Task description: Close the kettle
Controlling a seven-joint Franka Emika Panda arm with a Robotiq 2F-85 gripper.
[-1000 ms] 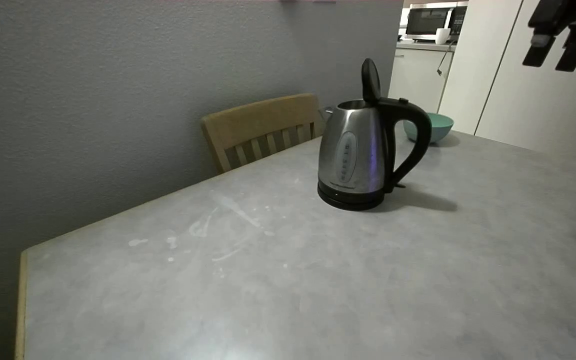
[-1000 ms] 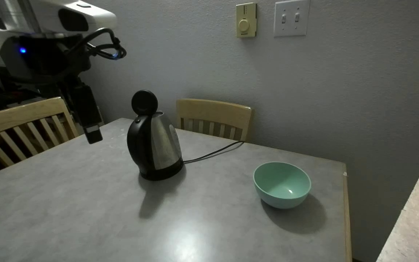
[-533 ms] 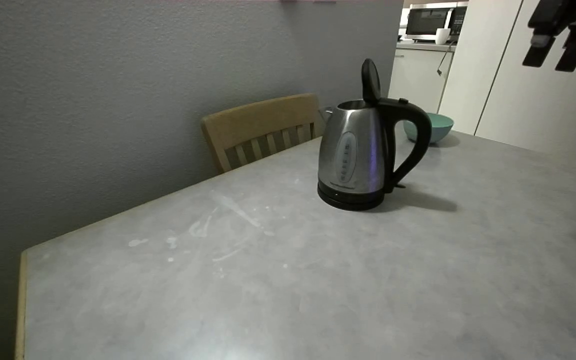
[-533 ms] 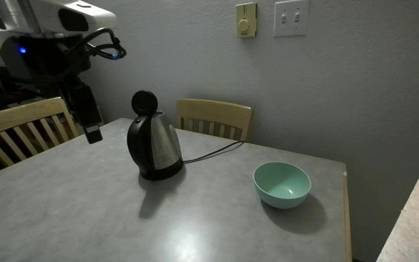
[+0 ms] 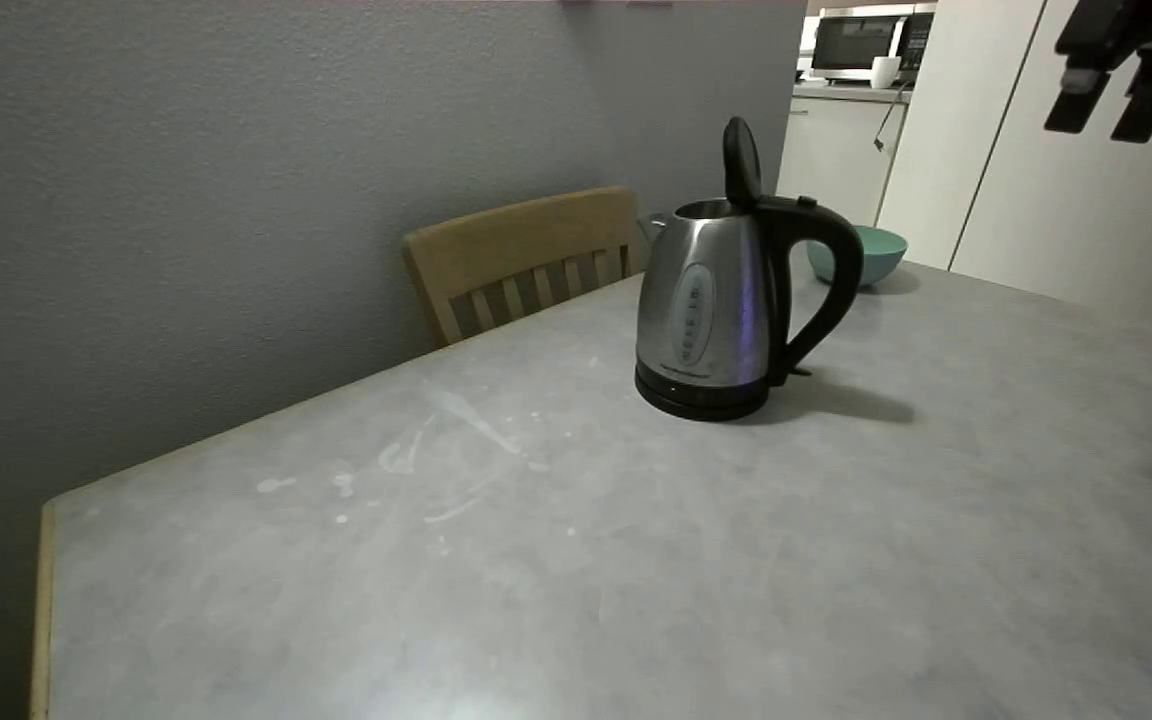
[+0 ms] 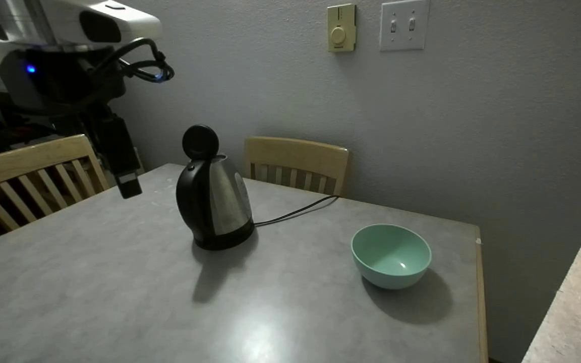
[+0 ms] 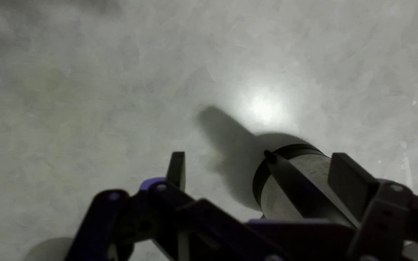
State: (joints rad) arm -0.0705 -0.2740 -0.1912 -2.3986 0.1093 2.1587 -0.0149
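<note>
The brushed steel kettle (image 5: 721,310) stands upright on its black base on the grey table. It also shows in an exterior view (image 6: 227,201). Its black lid (image 5: 741,165) is open and stands straight up above the black loop handle (image 5: 844,262). In the wrist view the kettle's body (image 7: 279,201) and handle (image 7: 303,192) show from above, partly hidden behind the gripper; the lid cannot be made out there. My gripper (image 7: 260,161) is open and empty, its fingers wide apart. In an exterior view the gripper (image 6: 129,189) hangs above the table on the handle side, apart from the kettle.
A mint green bowl (image 6: 390,254) stands on the table (image 6: 119,282) beyond the kettle. A black cord (image 6: 298,210) runs from the kettle's base to the table's edge. Wooden chairs (image 6: 298,156) stand at the table, and a grey wall (image 5: 286,150) is behind.
</note>
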